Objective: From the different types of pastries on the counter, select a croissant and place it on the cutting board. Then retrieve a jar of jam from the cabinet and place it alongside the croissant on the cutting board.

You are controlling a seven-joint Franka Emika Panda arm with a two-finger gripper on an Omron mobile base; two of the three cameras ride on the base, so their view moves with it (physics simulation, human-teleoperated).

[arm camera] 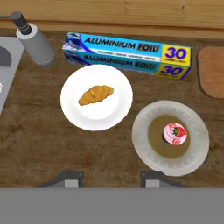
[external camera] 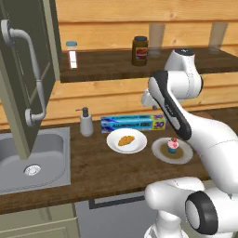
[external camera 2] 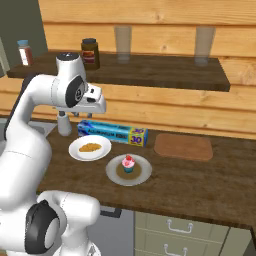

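Note:
The croissant [arm camera: 96, 95] lies on a round white plate [arm camera: 72, 109], also seen on the counter [external camera: 93, 167] as the croissant [external camera: 126, 140] [external camera 2: 90, 147]. To its right, the pink cupcake [arm camera: 175, 133] [external camera: 172, 146] [external camera 2: 128, 164] stands on a grey plate [arm camera: 144, 148]. The cutting board [external camera 2: 183, 146] [arm camera: 213, 72] lies bare further right. My gripper [arm camera: 111, 178] hangs open high above the two plates, nothing between its fingers. The olive cabinet door [external camera: 23, 69] with its curved handle [external camera: 35, 69] stands angled out at the left. The jar of jam stands on the wall shelf.
A blue aluminium foil box [arm camera: 127, 54] lies behind the plates, a grey soap dispenser [arm camera: 35, 41] beside the sink [external camera: 28, 160]. On the wall shelf [external camera 2: 150, 70] stand a brown jar [external camera: 140, 50], a small shaker [external camera: 71, 54] and two glasses.

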